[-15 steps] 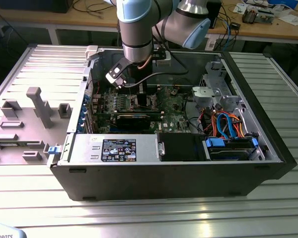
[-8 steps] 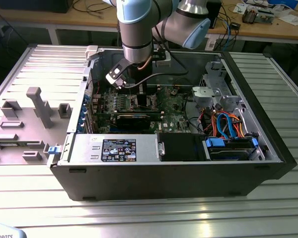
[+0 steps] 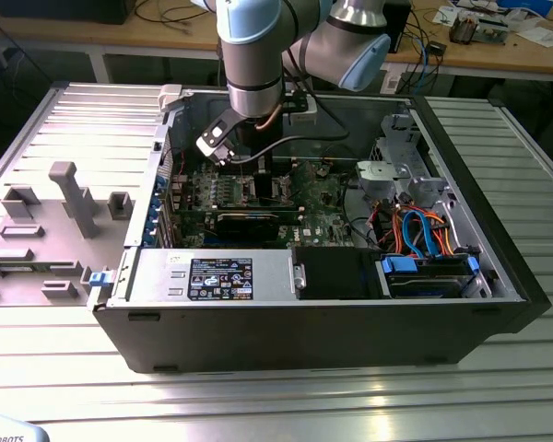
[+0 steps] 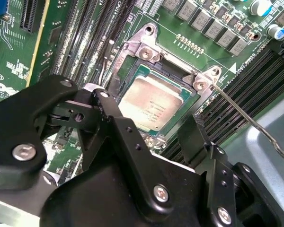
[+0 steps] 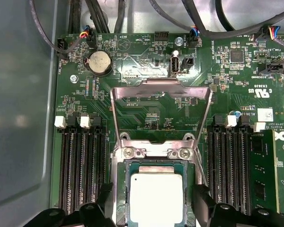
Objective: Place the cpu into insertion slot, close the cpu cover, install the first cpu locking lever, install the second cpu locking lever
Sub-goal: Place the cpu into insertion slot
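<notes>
The cpu point(image 5: 156, 198), a silvery square chip, lies flat in the insertion slot point(image 5: 120, 182) on the green motherboard; it also shows in the second wrist view as the cpu point(image 4: 154, 101). The cpu cover point(image 5: 161, 87), a thin metal frame with a big window, stands swung up from its hinge at the slot's edge. A thin locking lever point(image 4: 255, 127) sticks out unlatched beside the slot. My gripper point(image 5: 154, 205) hovers just over the chip, open, with one black finger point(image 5: 106, 201) on each side and a gap to the chip's edges. In the exterior view my gripper point(image 3: 263, 175) reaches down into the case.
The open computer case point(image 3: 498, 276) surrounds the board. Long memory slots point(image 5: 80, 165) flank the socket on both sides. A black expansion card point(image 3: 249, 221) lies nearer the case front, and drive cables point(image 3: 424, 235) sit toward the exterior view's right. A grey fixture tray point(image 3: 46, 230) stands outside.
</notes>
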Controlling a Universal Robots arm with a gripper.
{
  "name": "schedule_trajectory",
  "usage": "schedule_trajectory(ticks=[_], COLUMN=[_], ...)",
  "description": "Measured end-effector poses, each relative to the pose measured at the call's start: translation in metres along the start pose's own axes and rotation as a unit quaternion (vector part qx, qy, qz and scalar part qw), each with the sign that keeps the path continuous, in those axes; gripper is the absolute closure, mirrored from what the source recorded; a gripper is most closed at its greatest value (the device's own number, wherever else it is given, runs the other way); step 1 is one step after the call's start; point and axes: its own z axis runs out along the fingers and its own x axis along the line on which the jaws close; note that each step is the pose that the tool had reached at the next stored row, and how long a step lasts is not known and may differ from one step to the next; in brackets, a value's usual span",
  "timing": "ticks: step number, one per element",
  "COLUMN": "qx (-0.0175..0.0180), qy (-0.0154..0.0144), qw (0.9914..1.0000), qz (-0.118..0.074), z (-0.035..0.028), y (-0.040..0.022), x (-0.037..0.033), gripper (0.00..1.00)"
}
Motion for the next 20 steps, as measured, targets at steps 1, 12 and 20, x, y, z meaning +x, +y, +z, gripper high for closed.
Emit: schedule_trajectory(ticks=[1, 12, 20], qx=[0.0002, 0.0183, 0.0307], qy=[0.0001, 0.0002, 0.0004], qw=[1.0, 0.99983, 0.99953], qz=[0.0, 0.0, 0.0], z=[-0.0017, -0.0147, -0.0172], y=[0.0002, 0.0035, 0.006], x=[0.0001, 0.0002, 0.0002], gripper=[0.25, 0.51, 0.89])
